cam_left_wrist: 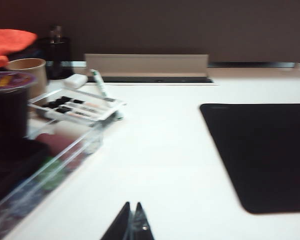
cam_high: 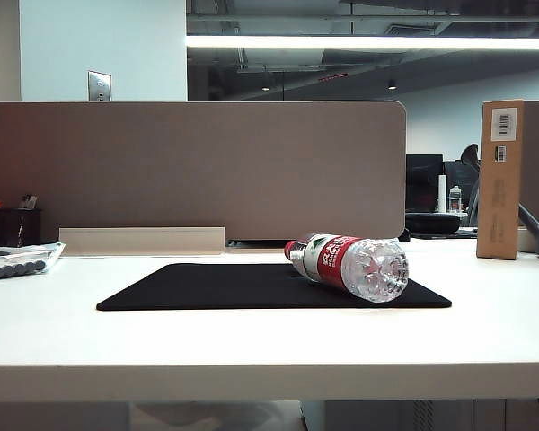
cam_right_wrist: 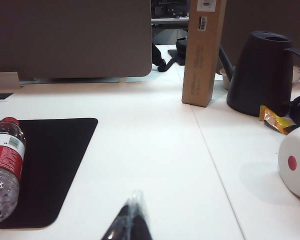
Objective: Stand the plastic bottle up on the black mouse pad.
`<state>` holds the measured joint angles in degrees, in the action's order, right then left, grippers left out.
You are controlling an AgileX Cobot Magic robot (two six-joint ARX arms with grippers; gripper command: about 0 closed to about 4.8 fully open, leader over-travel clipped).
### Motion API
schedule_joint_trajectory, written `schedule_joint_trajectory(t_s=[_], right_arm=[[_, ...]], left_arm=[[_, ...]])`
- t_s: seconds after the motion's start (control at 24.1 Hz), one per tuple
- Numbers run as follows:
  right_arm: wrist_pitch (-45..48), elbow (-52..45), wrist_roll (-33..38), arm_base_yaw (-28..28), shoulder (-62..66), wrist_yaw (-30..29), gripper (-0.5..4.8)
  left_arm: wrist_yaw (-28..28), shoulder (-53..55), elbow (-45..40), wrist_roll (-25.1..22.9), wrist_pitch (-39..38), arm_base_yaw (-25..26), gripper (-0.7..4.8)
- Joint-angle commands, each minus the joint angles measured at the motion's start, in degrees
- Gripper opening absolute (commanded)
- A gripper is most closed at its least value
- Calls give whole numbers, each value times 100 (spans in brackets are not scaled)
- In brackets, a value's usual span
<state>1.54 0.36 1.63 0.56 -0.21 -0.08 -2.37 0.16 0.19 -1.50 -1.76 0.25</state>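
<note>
The plastic bottle (cam_high: 350,264) lies on its side on the right part of the black mouse pad (cam_high: 216,286), red cap toward the partition and clear base toward the table front. In the right wrist view the plastic bottle (cam_right_wrist: 4,167) rests on the black mouse pad (cam_right_wrist: 55,150), well off to the side of my right gripper (cam_right_wrist: 134,200), whose jaws are shut and empty over bare table. My left gripper (cam_left_wrist: 133,206) is shut and empty too, over white table beside the black mouse pad (cam_left_wrist: 265,150). Neither gripper shows in the exterior view.
A cardboard box (cam_right_wrist: 202,50), a black kettle (cam_right_wrist: 262,72), a snack wrapper (cam_right_wrist: 275,121) and a white round object (cam_right_wrist: 296,162) stand on the right. On the left are a clear tray (cam_left_wrist: 50,165), a marker pack (cam_left_wrist: 77,106) and cups (cam_left_wrist: 27,75). A grey partition (cam_high: 193,171) closes the back.
</note>
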Motion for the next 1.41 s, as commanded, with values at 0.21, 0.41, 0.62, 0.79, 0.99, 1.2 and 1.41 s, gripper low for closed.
schedule_joint_trajectory(t_s=[0.21, 0.41, 0.62, 0.79, 0.99, 1.2, 1.41], right_arm=[[385, -20, 911, 7, 7, -1316, -1], [612, -15, 1871, 7, 9, -1425, -1], [734, 85, 2280, 7, 9, -1867, -1], [365, 459, 2282, 7, 37, -1698, -2], [-645, 1705, 2234, 7, 879, -1097, -2], [-645, 3126, 2214, 20, 3897, -2135, -2], [-791, 4544, 2063, 520, 5877, -2396, -2]], left_arm=[[-42, -2, 26, -2, -4, -1963, 1], [-42, -2, 26, -2, -332, -2249, 1], [-22, 0, 26, -4, -844, -2275, 1], [-28, -2, 26, -2, -826, -2277, 1], [-15, -2, 24, -2, -824, -2361, 1], [-46, -2, 24, -2, -826, -3501, 1], [-22, -2, 24, -2, -828, -3560, 1]])
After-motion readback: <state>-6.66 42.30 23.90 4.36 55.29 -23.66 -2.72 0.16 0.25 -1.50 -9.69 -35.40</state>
